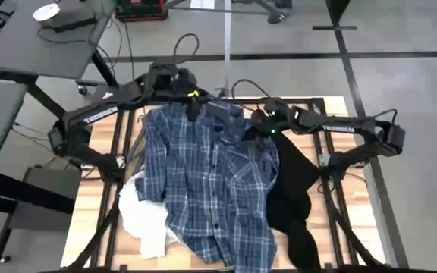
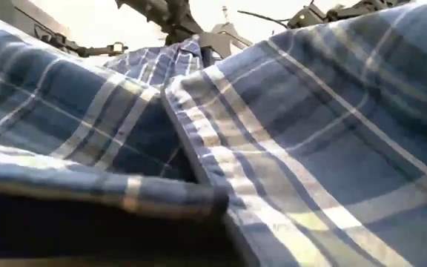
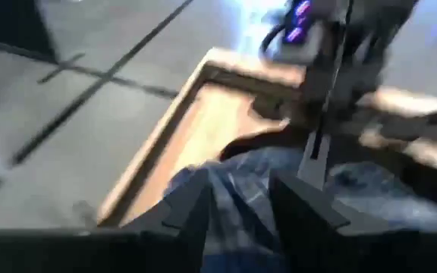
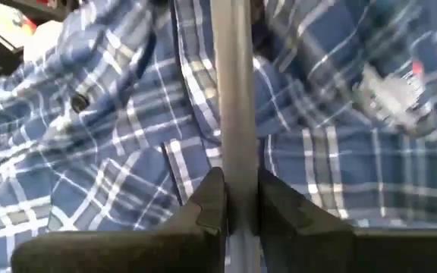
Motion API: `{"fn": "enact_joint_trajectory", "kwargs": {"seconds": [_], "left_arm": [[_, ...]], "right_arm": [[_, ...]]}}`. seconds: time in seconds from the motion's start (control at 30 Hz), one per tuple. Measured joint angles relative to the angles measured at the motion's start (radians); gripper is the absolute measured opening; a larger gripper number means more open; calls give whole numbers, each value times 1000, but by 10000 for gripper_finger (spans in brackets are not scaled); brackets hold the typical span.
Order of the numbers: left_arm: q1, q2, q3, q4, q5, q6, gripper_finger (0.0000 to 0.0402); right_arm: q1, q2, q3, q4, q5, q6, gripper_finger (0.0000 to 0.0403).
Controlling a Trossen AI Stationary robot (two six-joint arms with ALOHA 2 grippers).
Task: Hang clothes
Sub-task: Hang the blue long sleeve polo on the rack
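Observation:
The blue-and-white plaid shirt [image 1: 211, 189] lies spread over the middle of the wooden table [image 1: 86, 205] and fills the low view [image 2: 310, 133]. The black top [image 1: 294, 193] lies under the shirt's right side. The white top [image 1: 146, 216] lies under its left side. My left gripper [image 1: 194, 108] is at the shirt's far end, partly open. My right gripper [image 1: 262, 130] is over the shirt's far right part, shut on a thin grey hanger bar [image 4: 234, 114]. Whether my left gripper has any plaid cloth pinched between its two fingers, and how many layers, I cannot tell. The shirt trails toward the table's near edge and lies on it. My right gripper pinches the grey hanger bar [image 4: 234, 171] between its two fingers. The bar runs straight on from the fingers, along them, over the plaid shirt [image 4: 112, 136].
Dark frame rails [image 1: 114, 189] run along the table on the left and right. A grey desk [image 1: 44, 38] stands beyond the far left corner. The table's far edge [image 3: 180, 114] drops to grey floor.

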Motion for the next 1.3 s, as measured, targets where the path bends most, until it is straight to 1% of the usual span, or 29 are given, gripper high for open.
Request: {"fn": "enact_joint_trajectory", "kwargs": {"seconds": [0.17, 0.27, 0.37, 0.47, 0.57, 0.67, 0.87, 0.97, 1.03, 1.1, 1.17, 1.23, 1.3], "left_arm": [[2, -56, 1, -6, -19, 55, 122], [5, -71, 1, -52, -34, 58, 122], [13, -89, 1, -167, -36, 39, 122], [33, -91, 2, -353, -37, 35, 122], [49, -84, 1, -486, -46, 86, 122], [66, -70, 1, -522, -44, 133, 122], [97, -7, 2, -513, -46, 209, 122], [96, 43, 2, -505, 3, 257, 121], [93, 70, 1, -457, 92, 254, 121], [92, 80, 1, -396, 203, 208, 121], [93, 80, 1, -331, 287, 140, 121], [94, 74, 2, -291, 335, 93, 121], [93, 68, 2, -284, 347, 71, 121]], "right_arm": [[-5, 1, 0, 12, 24, 21, 31], [-4, 1, -1, 16, 20, 13, 31], [-3, 1, -1, 15, 11, 9, 31], [-4, 1, -2, 16, 11, 7, 31], [-4, 1, -2, 16, 10, 3, 31], [-3, 1, -2, 17, 8, -6, 31], [-3, 1, -3, 31, 6, -15, 31], [-1, 1, -4, 42, 7, -44, 31], [-1, 1, -4, 49, 7, -69, 31], [-1, 1, -5, 41, 5, -87, 31], [-1, 1, -6, 39, 2, -92, 31], [-1, 1, -6, 43, 1, -108, 31], [-1, 1, -6, 52, -1, -119, 31]]}}
